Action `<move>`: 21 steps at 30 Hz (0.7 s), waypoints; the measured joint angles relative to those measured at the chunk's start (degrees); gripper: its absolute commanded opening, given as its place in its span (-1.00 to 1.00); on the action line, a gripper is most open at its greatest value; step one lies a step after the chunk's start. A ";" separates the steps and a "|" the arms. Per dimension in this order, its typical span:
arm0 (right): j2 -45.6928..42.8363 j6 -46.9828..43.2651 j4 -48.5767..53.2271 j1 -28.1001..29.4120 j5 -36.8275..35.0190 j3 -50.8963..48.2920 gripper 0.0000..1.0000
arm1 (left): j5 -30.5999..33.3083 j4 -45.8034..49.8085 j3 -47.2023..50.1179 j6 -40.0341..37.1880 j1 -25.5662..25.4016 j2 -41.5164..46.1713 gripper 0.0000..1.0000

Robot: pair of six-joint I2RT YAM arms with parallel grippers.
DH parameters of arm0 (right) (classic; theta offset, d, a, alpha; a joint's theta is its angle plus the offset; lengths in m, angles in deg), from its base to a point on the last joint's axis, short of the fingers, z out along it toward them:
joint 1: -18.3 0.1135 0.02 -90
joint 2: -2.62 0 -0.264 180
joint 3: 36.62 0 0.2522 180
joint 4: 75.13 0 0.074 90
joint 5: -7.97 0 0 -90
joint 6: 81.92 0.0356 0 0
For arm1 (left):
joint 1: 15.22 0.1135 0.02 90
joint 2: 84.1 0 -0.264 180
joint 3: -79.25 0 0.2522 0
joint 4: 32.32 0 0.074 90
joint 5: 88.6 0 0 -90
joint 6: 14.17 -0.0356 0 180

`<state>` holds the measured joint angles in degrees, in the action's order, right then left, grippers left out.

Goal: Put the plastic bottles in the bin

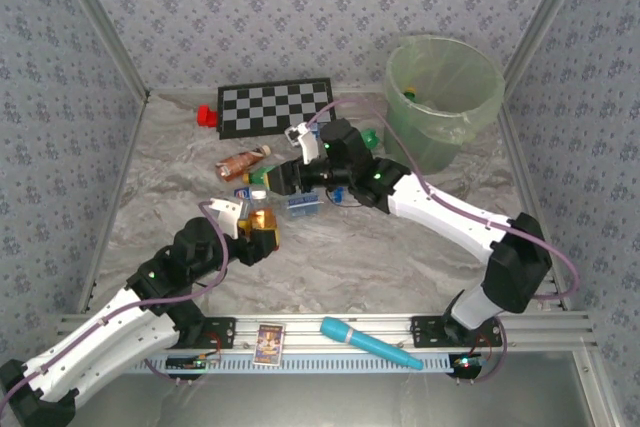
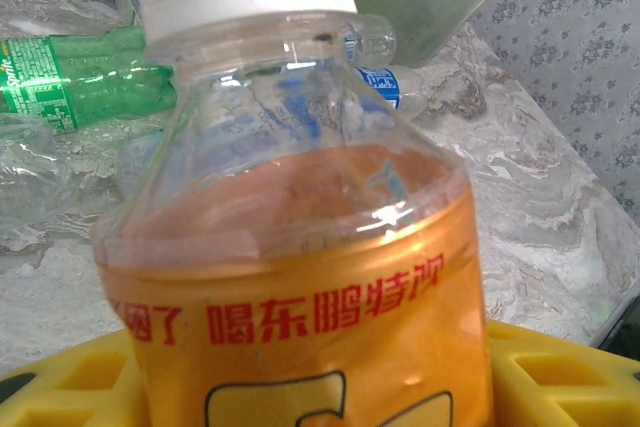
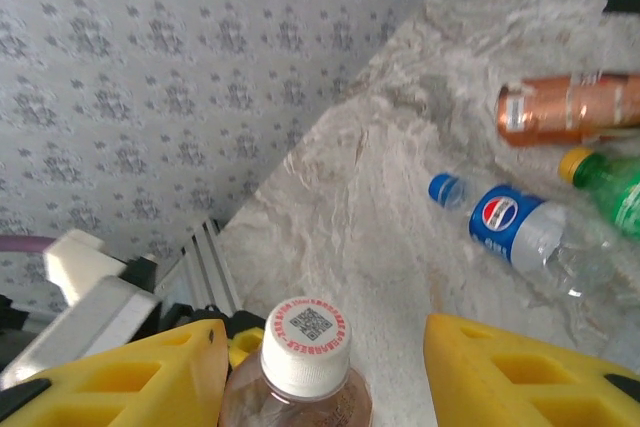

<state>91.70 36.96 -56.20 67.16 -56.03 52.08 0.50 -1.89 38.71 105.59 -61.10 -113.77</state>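
Nearest, the left end effector point(image 2: 310, 387) clamps an upright orange-labelled bottle point(image 2: 300, 247). Beyond it, the right end effector point(image 3: 322, 357) hangs half-open astride a white bottle cap point(image 3: 305, 332); whether that same bottle's, I cannot tell. More bottles point(image 1: 240, 163) lie on the desk point(image 1: 360, 257) behind them; the bin point(image 1: 455, 137) stands far right

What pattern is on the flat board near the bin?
The board has black-and-white checks, clearest from the top external view.
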 measured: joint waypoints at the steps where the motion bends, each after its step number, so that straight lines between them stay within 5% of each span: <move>1: 0.76 0.11 0.48 0.52 0.20 0.24 0.12 | -0.15 -0.02 0.00 0.00 0.00 0.02 0.18; 11: 5.88 0.33 2.84 3.04 2.01 2.69 0.08 | -1.46 -0.15 0.00 0.00 0.00 0.02 0.18; 21: 8.61 1.75 3.37 2.95 4.87 5.09 -0.46 | -1.81 -0.20 0.00 0.04 0.02 -0.07 0.25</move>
<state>100.31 38.71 -52.83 70.11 -51.16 57.17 -1.32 -2.09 38.71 105.63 -61.08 -113.84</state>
